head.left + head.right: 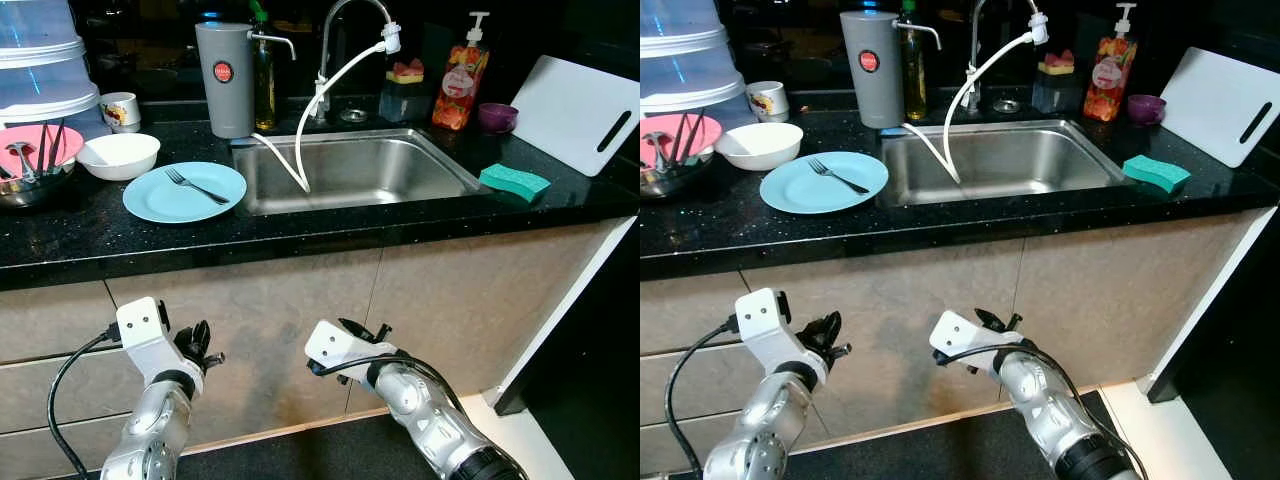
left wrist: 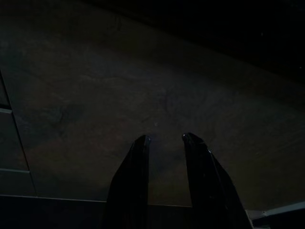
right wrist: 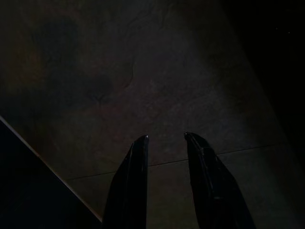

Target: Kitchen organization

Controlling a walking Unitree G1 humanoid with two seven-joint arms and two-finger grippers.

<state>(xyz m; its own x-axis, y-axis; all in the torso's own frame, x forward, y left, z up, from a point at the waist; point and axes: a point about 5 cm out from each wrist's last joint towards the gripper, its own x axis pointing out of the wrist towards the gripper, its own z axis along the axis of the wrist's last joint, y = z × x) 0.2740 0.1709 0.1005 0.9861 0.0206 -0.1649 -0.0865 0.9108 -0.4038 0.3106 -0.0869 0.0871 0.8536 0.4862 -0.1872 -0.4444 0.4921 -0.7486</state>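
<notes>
On the black counter [image 1: 120,240] lies a light blue plate [image 1: 160,202] with a fork [image 1: 196,185] on it, left of the steel sink [image 1: 350,170]. A white bowl [image 1: 118,155] stands behind the plate. A green sponge [image 1: 514,181] rests right of the sink. Both arms hang low in front of the beige cabinet doors. My left gripper [image 1: 199,345] and right gripper [image 1: 366,332] are below counter level. In the wrist views the left gripper [image 2: 165,138] and the right gripper [image 3: 166,137] stand open with nothing between the fingers, facing the dim cabinet front.
A grey canister [image 1: 225,78], oil bottle [image 1: 264,85], faucet with white hose [image 1: 340,70], soap dispenser [image 1: 460,85], purple cup [image 1: 497,117] and white cutting board [image 1: 575,112] line the back. A rack with a pink dish [image 1: 35,150] and a mug [image 1: 120,110] sit far left.
</notes>
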